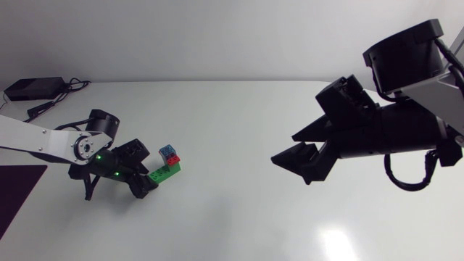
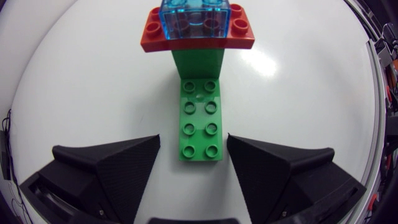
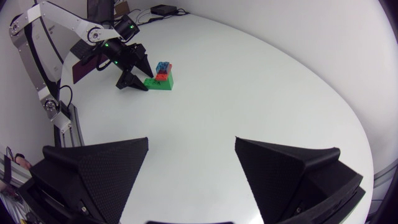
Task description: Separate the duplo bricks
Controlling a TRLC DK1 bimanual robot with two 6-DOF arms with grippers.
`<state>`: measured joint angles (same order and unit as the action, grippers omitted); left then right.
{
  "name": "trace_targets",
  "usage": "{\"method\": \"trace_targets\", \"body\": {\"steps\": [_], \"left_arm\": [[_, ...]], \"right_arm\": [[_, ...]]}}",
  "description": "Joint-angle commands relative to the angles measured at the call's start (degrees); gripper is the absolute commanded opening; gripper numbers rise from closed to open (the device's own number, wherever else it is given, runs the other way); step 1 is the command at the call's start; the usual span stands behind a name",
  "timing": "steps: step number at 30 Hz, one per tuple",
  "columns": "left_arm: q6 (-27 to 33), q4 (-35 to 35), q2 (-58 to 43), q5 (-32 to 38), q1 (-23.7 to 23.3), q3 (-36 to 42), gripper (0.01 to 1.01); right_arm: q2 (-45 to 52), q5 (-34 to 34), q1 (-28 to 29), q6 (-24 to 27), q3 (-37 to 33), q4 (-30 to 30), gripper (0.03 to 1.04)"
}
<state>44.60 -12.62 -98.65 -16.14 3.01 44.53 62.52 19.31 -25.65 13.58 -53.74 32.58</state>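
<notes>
Finding one: the stack of duplo bricks (image 1: 166, 164) stands on the white table (image 1: 232, 116), toward our left side, all pieces joined. Its base is a long green brick (image 2: 201, 121) lying flat, studs up. On the far end of that base a short green block (image 2: 199, 62) rises. It carries a red brick (image 2: 198, 36) laid crosswise, with a clear blue brick (image 2: 194, 17) on top.

Finding two: our left gripper (image 2: 194, 140) sits low at the table with its fingers spread. The near end of the long green brick lies between them. Table shows beside the brick on one side and only a sliver on the other, and we see no pinch.

Finding three: our right gripper (image 3: 192, 142) hangs above the table, well apart from the stack. Its fingers are spread wide, and bare table shows between them.

Also noted: a black box with cables (image 1: 30, 88) lies at the table's far left corner.
</notes>
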Motion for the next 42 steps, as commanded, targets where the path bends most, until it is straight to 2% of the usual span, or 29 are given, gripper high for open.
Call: {"method": "trace_targets", "body": {"steps": [1,2,5,10,16,21,29,35,42], "left_arm": [[2.2,-0.4,-1.4,-1.0,0.2,1.7,0.569],[2.3,-0.6,-1.4,-1.6,0.2,1.8,0.502],[3.3,-0.8,-1.5,-2.0,0.0,1.7,0.384],[3.1,-1.1,-0.6,-3.9,-0.5,1.7,0.277],[2.8,-1.9,2.1,-4.8,0.2,0.3,0.274],[-2.0,-3.4,8.1,-4.8,2.3,0.3,0.275],[-10.9,-9.6,15.9,-4.2,11.9,3.4,0.275],[-17.4,-11.5,15.4,0.7,19.2,8.2,0.277],[-21.6,-13.1,12.1,3.7,24.6,15.6,0.277]], "right_arm": [[0.8,0.1,0.4,1.0,1.5,-0.4,1.0],[0.8,0.1,0.4,1.0,1.5,-0.4,1.0],[0.9,0.2,0.4,1.0,1.7,-0.8,1.0],[0.9,0.3,0.4,0.8,1.9,-1.1,1.0],[0.4,0.3,0.6,0.0,1.6,-1.9,1.0],[0.5,-0.7,1.0,-0.1,0.6,-1.0,1.0],[1.5,-2.2,0.8,-1.7,-3.9,0.9,1.0],[5.0,-4.8,-1.3,-2.7,-8.7,1.1,1.0],[11.7,-7.7,-4.2,-2.9,-12.3,0.5,1.0]]}}
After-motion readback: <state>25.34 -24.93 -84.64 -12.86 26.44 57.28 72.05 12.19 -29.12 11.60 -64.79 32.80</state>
